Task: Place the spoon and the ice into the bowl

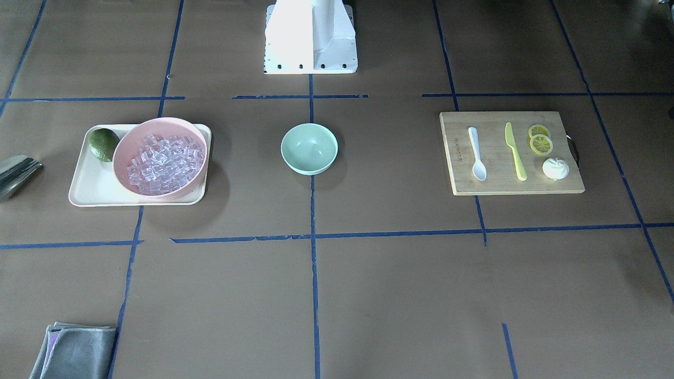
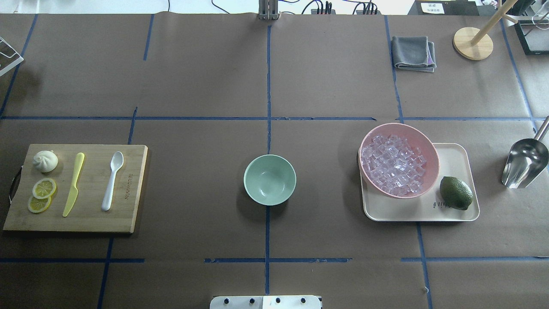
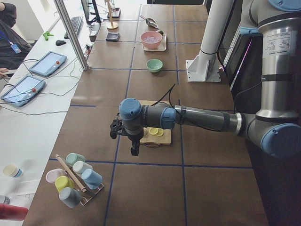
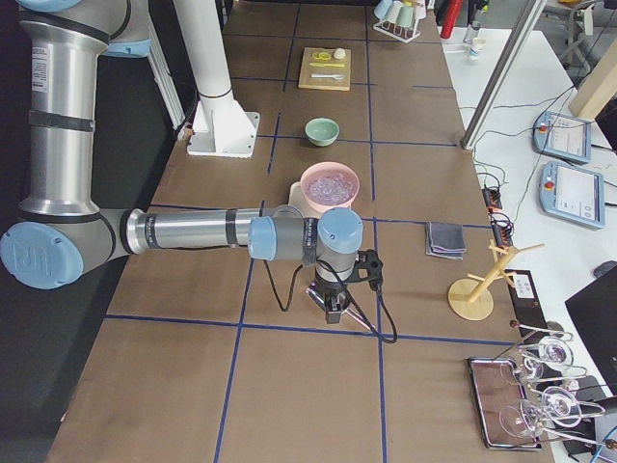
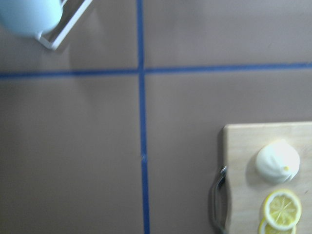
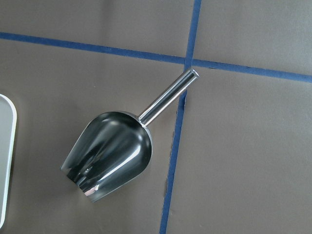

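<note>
Left pincer (image 3: 134,151): hung over the table (image 2: 193,86) beside the cutting board's (image 2: 92,219) handle end; spread or pressed together, cannot tell.
Right pincer (image 4: 333,313): above the metal scoop (image 6: 109,156); grip likewise cannot tell.
Spoon (image 2: 112,180): on the board's side farthest from the left pincer.
Ice (image 2: 394,165): heaped in the pink bowl (image 2: 435,156), near the right pincer.
Bowl (image 2: 269,179): between both pincers, well apart from each.

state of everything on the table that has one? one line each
green bowl: upright, empty
pink bowl: upright, full of ice, on tray
spoon: lying flat on cutting board
knife: flat on board, beside spoon
lime: whole, on tray
lemon slices: two, overlapping
metal scoop: empty, lying down
cloth: folded
left gripper, right gripper: jaws unreadable
</note>
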Tool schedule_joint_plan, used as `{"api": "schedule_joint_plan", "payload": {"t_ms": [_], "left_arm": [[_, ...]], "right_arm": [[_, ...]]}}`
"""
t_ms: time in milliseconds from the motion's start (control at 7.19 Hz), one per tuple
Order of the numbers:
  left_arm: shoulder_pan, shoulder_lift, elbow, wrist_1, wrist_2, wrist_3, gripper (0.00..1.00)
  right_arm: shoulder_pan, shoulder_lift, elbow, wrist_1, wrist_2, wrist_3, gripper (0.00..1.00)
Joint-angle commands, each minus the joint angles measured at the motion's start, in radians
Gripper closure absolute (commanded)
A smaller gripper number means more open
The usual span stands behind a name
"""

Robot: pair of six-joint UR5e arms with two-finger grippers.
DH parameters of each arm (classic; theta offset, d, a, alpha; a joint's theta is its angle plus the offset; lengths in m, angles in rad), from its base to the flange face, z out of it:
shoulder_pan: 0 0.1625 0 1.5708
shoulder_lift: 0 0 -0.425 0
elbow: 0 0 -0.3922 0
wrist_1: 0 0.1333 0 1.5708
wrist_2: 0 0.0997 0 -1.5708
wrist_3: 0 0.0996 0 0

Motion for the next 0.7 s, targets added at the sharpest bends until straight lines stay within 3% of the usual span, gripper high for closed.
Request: {"api": "schedule_joint_plan", "payload": {"t_ms": [0,139,556], "left_arm": [[0.014,-0.027,-0.006,-0.057,-0.003,-0.007,0.00],[0.074,-0.035,-0.016,-0.078,-0.001,-0.030,0.00],[0.342,-0.064,-0.109,-0.149,0.037,-0.512,0.00]], "right_arm": [[0.000,0.004,-0.080,0.154,0.004,0.009,0.00],[-0.006,0.004,-0.096,0.223,0.008,0.013,0.00],[-0.018,0.008,-0.096,0.224,0.008,0.015,0.00]]}}
